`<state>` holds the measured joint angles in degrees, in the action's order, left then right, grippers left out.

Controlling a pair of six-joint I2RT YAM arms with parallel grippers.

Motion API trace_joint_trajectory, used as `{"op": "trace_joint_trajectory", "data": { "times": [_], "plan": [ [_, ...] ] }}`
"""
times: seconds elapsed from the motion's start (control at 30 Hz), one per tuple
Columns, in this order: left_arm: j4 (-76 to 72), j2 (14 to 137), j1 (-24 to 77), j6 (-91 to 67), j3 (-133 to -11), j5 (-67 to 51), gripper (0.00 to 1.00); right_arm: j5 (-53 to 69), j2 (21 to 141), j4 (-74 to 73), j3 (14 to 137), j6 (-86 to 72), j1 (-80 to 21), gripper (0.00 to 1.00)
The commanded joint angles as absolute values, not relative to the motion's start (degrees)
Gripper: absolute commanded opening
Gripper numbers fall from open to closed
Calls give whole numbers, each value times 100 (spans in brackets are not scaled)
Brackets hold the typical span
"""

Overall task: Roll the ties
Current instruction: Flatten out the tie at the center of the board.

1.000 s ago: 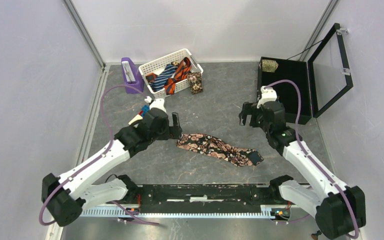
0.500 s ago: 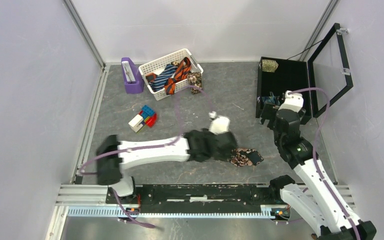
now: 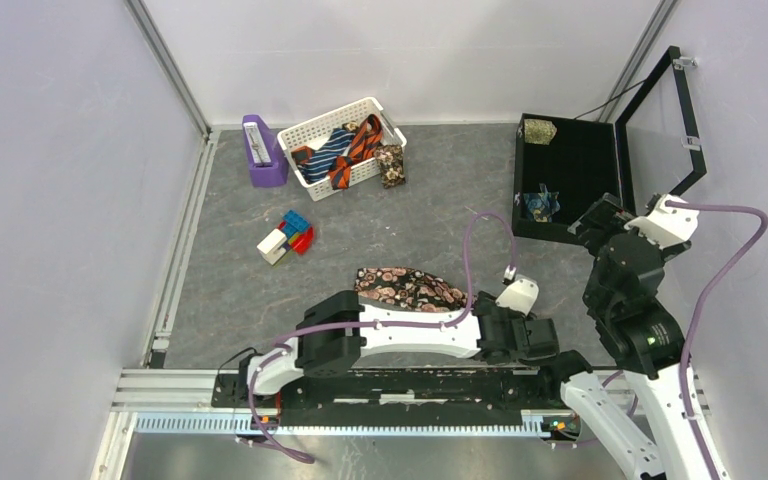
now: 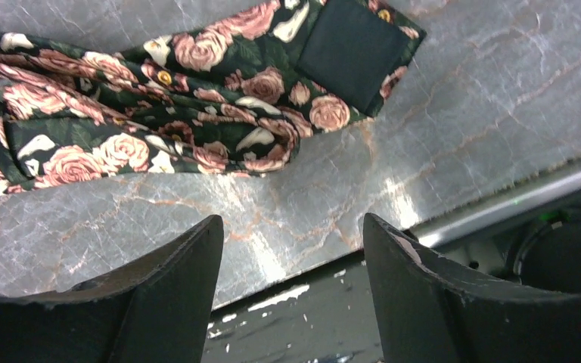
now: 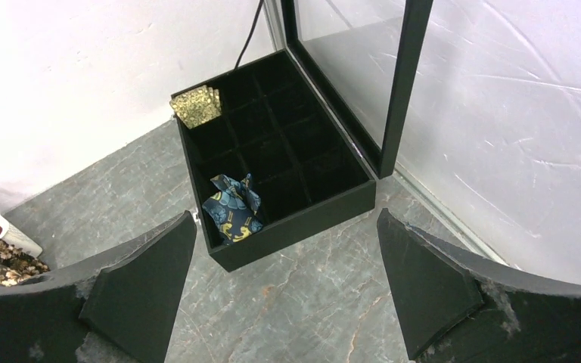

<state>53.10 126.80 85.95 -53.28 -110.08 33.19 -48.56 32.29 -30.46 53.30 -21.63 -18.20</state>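
Floral tie (image 3: 405, 287) is lying on the grey table (image 3: 430, 200) between the arms. The left gripper (image 4: 291, 227), which a second ago was sitting by the tie's left end, is now hovering spread and empty just beside its wide tip, while the right gripper (image 5: 284, 219), likewise spread and empty, is backing off toward the black box (image 5: 287, 151). Rolling is not yet starting, I judge: the fabric is lying rumpled and folded over itself, with its dark lining showing at the tip.

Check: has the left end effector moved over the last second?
Yes. The left end effector swept rightward and toward the arm bases, from beside the blocks, across the floral tie, ending past its right end.
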Motion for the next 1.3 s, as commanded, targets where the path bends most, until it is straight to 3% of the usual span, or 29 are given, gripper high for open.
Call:
{"op": "trace_joint_trajectory", "data": {
  "times": [0.0, 0.37, 0.5, 0.67, 0.8, 1.27],
  "plan": [
    [5552, 13009, 8548, -5660, -11651, 3985, 75, -4820, 3188, -3182, 5314, -2208, -1801, 98],
    [5941, 13686, 8372, -5990, -12155, 4183, 62, -4420, 2938, -3138, 5056, -2197, -1795, 98],
    [6054, 13717, 8382, -6158, -12164, 4224, 62, -4252, 2937, -3116, 4985, -2173, -1797, 98],
    [6316, 13518, 8453, -6265, -12211, 4537, 72, -4053, 2905, -3053, 4881, -2151, -1797, 98],
    [6518, 13349, 8570, -6430, -12235, 4724, 73, -3958, 2905, -2991, 4825, -2102, -1794, 98],
    [5420, 13241, 8322, -6503, -11363, 4376, 61, -3766, 2841, -2967, 4772, -2021, -1794, 98]
  ]
}}
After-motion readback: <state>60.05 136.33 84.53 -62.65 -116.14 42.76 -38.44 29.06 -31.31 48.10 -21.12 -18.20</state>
